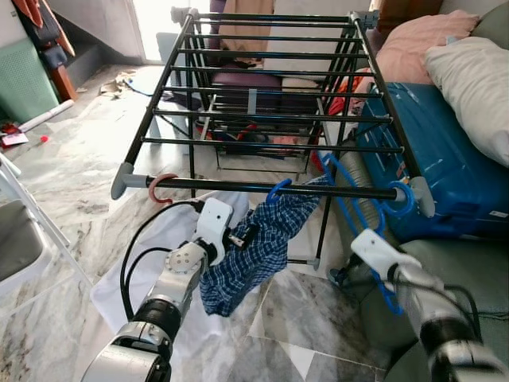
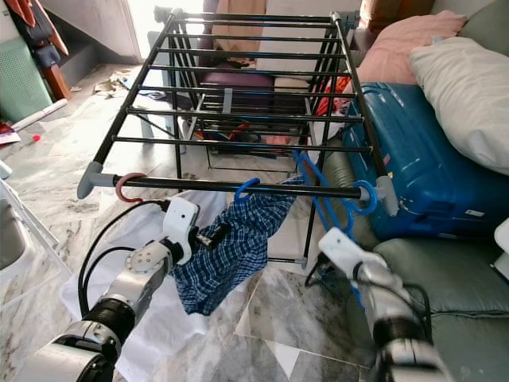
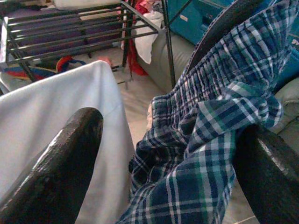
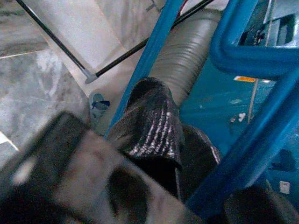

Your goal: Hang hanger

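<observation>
A black drying rack [image 1: 238, 185] stands before me. On its front rail hang a pink hanger hook [image 1: 158, 188], a blue hook carrying plaid shorts [image 1: 256, 251], and, at the right end, a bare blue hanger [image 1: 402, 202]. My left gripper [image 1: 242, 233] is open at the shorts; in the left wrist view its fingers [image 3: 60, 163] stand wide apart, with the plaid cloth [image 3: 210, 140] between them and against one finger. Below the rail's right end, my right gripper [image 1: 364, 240] is shut on nothing, between the blue hanger's bars.
A white cloth [image 1: 147, 263] hangs below the pink hook. A blue suitcase [image 1: 449, 159] with pillows [image 1: 477, 87] on top stands right of the rack. A grey sofa seat [image 1: 469, 267] lies at lower right and a folding chair [image 1: 20, 239] at far left. Clutter sits under the rack.
</observation>
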Tool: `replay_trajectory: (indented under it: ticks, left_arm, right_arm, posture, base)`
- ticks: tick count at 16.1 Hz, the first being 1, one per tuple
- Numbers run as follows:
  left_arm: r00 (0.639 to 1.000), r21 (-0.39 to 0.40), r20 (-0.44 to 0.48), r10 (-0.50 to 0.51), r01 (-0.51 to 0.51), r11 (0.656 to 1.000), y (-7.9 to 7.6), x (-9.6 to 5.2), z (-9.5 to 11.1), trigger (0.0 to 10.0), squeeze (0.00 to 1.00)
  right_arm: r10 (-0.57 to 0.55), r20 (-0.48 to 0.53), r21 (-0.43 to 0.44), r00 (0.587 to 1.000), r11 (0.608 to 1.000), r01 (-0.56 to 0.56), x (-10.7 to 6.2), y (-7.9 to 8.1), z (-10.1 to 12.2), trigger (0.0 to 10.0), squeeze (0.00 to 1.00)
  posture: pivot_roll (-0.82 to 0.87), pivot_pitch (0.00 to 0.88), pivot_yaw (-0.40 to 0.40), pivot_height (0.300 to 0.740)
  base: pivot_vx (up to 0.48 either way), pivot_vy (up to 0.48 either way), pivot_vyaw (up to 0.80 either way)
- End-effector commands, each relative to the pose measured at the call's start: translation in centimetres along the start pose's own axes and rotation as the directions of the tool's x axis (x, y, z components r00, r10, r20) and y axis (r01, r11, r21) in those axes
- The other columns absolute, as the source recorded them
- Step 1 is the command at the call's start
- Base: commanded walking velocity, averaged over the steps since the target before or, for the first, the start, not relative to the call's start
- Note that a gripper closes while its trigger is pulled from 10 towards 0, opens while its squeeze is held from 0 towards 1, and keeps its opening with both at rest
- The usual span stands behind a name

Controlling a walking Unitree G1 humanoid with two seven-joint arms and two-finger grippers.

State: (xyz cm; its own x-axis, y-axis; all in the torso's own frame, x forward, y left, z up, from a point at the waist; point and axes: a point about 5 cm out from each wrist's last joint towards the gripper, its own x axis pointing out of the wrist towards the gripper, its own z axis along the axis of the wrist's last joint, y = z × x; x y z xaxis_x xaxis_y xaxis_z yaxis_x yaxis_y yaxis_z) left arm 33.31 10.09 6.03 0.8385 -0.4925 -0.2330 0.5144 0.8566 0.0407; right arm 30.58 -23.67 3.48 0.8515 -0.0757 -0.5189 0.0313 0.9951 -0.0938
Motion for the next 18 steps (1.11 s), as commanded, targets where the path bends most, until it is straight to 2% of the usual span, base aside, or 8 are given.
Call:
replay_trajectory:
  ticks: [1,9,11,14,18]
  left_arm:
    - [1.000,0.022,0.001,-0.001,0.001,1.000,0.2,0.1,0.3,10.0,0.00]
    - [1.000,0.027,-0.009,-0.020,0.020,0.999,-0.5,0.2,-0.1,10.0,0.00]
    - [1.000,0.027,-0.010,-0.025,0.025,0.999,-0.6,0.2,-0.1,10.0,0.00]
    - [1.000,0.033,-0.015,-0.025,0.026,0.999,-0.7,0.2,-0.3,10.0,0.00]
    - [0.999,0.044,-0.020,-0.033,0.034,0.998,-0.9,0.2,-0.5,10.0,0.00]
  right_arm:
    - [0.011,-0.005,-0.015,1.000,1.000,-0.011,-0.3,0.2,-0.3,10.0,1.00]
    - [-0.006,0.062,-0.051,0.998,0.999,0.009,-4.5,0.3,-1.5,10.0,1.00]
    - [0.002,0.077,-0.063,0.997,0.998,0.003,-5.2,0.6,-1.9,10.0,1.00]
    - [0.056,0.100,-0.023,0.993,0.998,-0.054,-6.4,1.6,-2.3,10.0,1.00]
    - [0.079,0.076,-0.036,0.994,0.996,-0.077,-7.3,2.3,-3.6,10.0,1.00]
  posture:
    - [0.05,0.000,-0.002,0.740]
    - [0.02,0.000,0.009,0.740]
    - [0.01,0.000,0.007,0.740]
    - [0.01,0.000,0.008,0.740]
    - [0.01,0.000,0.006,0.740]
  base:
    - [0.000,0.000,0.00]
    - [0.000,0.000,0.00]
    - [0.000,0.000,0.00]
    - [0.000,0.000,0.00]
    - [0.000,0.000,0.00]
